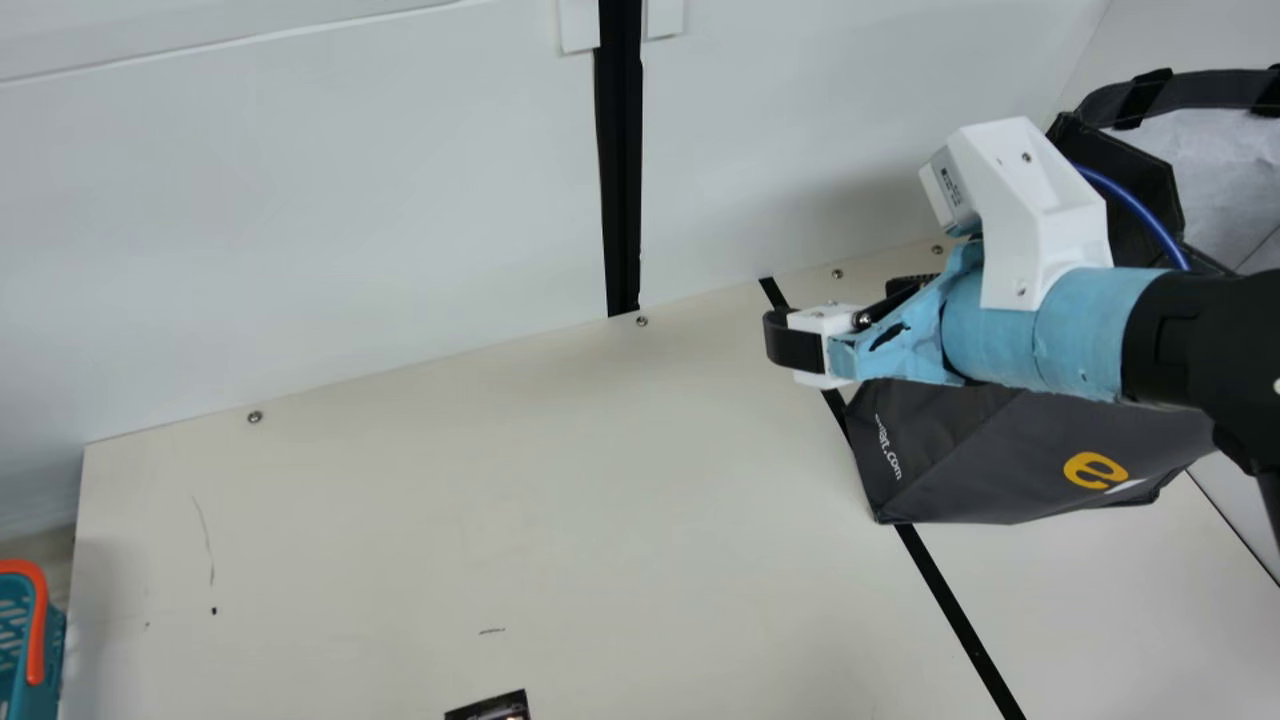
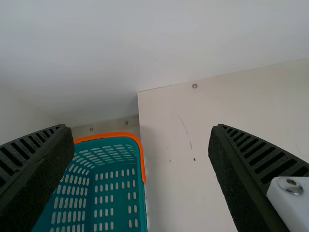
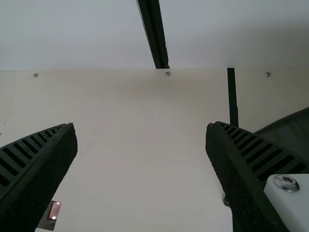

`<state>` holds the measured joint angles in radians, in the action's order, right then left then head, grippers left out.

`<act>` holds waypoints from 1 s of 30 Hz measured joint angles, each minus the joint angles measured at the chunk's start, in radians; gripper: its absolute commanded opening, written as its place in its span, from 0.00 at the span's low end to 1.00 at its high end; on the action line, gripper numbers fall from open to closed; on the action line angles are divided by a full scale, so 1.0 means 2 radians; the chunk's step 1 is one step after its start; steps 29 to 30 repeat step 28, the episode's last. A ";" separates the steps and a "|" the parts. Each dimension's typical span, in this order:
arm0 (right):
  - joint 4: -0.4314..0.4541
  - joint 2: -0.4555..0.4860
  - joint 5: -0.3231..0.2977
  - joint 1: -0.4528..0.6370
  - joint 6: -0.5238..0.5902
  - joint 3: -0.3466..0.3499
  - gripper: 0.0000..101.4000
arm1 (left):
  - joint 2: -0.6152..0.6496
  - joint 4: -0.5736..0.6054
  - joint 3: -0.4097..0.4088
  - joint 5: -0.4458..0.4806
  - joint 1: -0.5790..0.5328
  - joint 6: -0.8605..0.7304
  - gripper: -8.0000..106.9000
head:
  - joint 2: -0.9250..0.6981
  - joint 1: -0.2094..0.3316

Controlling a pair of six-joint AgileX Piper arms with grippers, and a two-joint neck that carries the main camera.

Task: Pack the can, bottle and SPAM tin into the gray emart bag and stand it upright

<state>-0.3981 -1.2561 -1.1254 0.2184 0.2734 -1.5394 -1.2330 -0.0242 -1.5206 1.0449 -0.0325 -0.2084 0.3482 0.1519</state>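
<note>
In the main view the gray emart bag (image 1: 1000, 455) seems upright, probably the final standing step; left wrist view, the left gripper (image 2: 139, 126) gapes; right wrist view, the right gripper (image 3: 141, 124), also spread, should likely clear the bag gently.

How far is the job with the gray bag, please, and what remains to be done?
Done: the gray bag is on the table, but its contents are hidden, so I cannot confirm any packing. In hand: nothing; the left hand and right hand are open and empty. Left: perhaps standing the bag properly; the arm partly covers it.
</note>
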 measured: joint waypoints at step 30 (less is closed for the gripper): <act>0.000 0.000 0.000 0.000 0.000 0.000 0.94 | 0.000 0.000 0.000 0.000 0.000 0.000 0.85 | -0.001 0.000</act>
